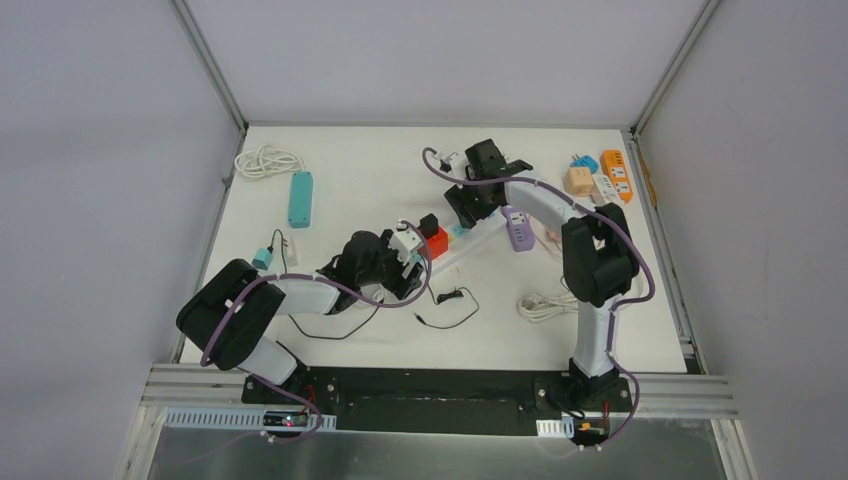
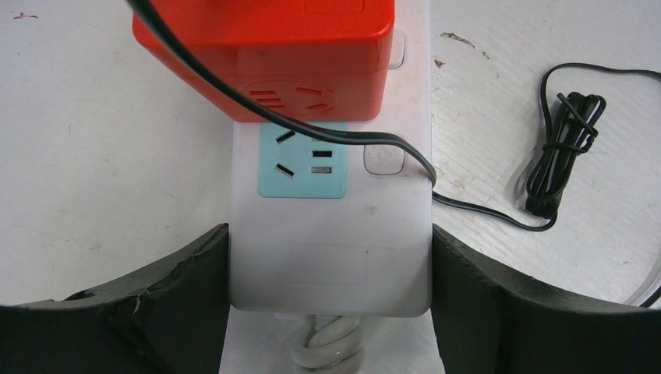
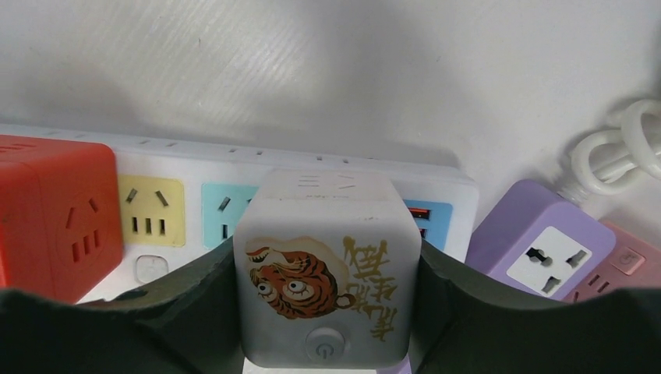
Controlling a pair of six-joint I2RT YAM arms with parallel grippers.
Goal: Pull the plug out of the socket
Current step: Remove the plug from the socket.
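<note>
Nearest the arm bases, the left jaws are clenched on the cord end of the white power strip (image 2: pixel 331 265), one finger pressed to each long side. The strip lies flat on the counter (image 1: pixel 380 180), its long axis running diagonally from the left arm toward the far right. Just past that grip is a free teal socket (image 2: pixel 302 160). Right behind it a red cube adapter (image 2: pixel 265 54) sits on the strip, with a thin black cable (image 2: pixel 483 214) draped across both and running through a tied bundle beside the strip. Farther along come a yellow socket (image 3: pixel 152 210) and another teal one, then the tiger plug (image 3: pixel 327 273) near the strip's far end — a white cube with no long side of its own, plugged in and standing up from the strip's face. The right jaws are clamped on its two sides. The face toward the right wrist camera bears an orange tiger, vertical orange Chinese characters I cannot make out, and a round power button below. A purple power strip (image 3: pixel 538 249) lies just beside the white strip's far end; well to its left are a teal strip (image 1: pixel 300 198) and a coiled white cable (image 1: pixel 268 160)
</note>
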